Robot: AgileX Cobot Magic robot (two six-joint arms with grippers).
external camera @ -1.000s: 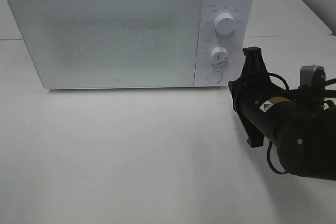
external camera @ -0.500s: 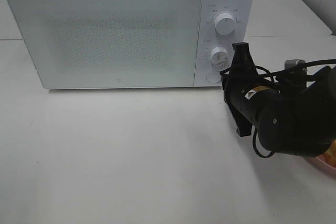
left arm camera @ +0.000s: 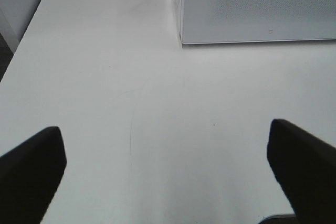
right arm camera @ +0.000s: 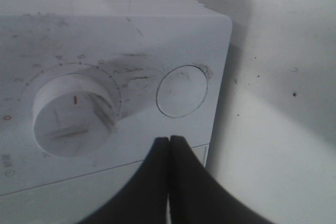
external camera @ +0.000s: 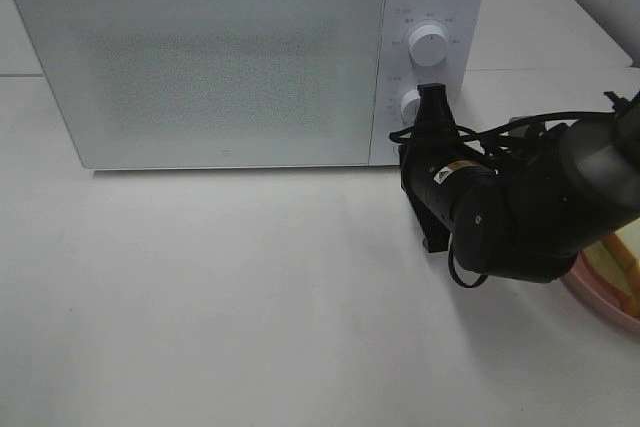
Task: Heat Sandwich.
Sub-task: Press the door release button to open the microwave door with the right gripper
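Observation:
The white microwave [external camera: 220, 67] stands at the back with its door closed. My right gripper [external camera: 433, 97] is shut and empty, with its tip at the control panel, covering the spot below the lower knob [external camera: 410, 102]. In the right wrist view the closed fingertips [right arm camera: 169, 140] sit just under the round door button [right arm camera: 182, 91], beside the lower knob [right arm camera: 73, 111]. The sandwich [external camera: 618, 259] lies on a pink plate [external camera: 598, 302] at the right edge, mostly hidden by my right arm. My left gripper [left arm camera: 168, 145] is open and empty above the bare table.
The upper knob [external camera: 428, 45] shows above my right gripper. The white table [external camera: 230, 297] spreads in front of the microwave. The left wrist view shows the microwave's lower front corner [left arm camera: 184, 38] and the table's edge [left arm camera: 21, 51].
My right arm has moved left and toward the microwave panel, and its tip now covers the round button. The plate and sandwich have come into view behind the arm.

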